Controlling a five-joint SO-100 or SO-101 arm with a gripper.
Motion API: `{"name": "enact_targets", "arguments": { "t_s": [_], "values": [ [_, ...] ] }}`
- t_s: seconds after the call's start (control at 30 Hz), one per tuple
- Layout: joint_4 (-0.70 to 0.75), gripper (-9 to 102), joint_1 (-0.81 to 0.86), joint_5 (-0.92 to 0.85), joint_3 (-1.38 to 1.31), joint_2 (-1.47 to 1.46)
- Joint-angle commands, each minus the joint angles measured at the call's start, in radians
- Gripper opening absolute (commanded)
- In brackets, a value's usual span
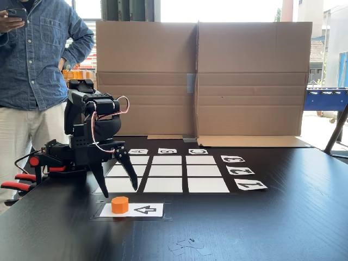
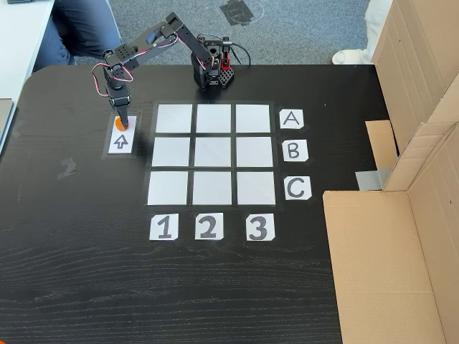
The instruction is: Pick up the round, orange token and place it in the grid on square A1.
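The orange token stands on the end of a white arrow card, just left of the grid in a fixed view. My gripper hangs right above the token, open, with one black finger on each side and the tips a little above its top. From above, the gripper covers part of the token. Square A1 is the corner cell beside the arrow card. From the front, square A1 shows between my fingers.
Label cards A, B, C and 1, 2, 3 edge the grid. A cardboard wall stands behind the table. A person stands at the far left by the arm base. Tape scraps lie near the front.
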Motion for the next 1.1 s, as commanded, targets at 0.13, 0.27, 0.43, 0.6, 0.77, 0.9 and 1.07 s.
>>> {"name": "enact_targets", "arguments": {
  "t_s": [0.13,0.27,0.43,0.6,0.77,0.9,1.07],
  "values": [
    [-0.008,30,-0.006,0.008,-0.077,-0.044],
    [-0.008,29,-0.006,0.008,-0.092,-0.069],
    [-0.008,29,-0.006,0.008,-0.103,-0.091],
    [-0.008,28,-0.005,0.006,-0.124,-0.117],
    [-0.008,23,-0.002,0.003,-0.141,-0.13],
    [-0.008,16,-0.002,0.003,-0.146,-0.137],
    [-0.008,9,-0.002,0.002,-0.149,-0.141]
  ]
}}
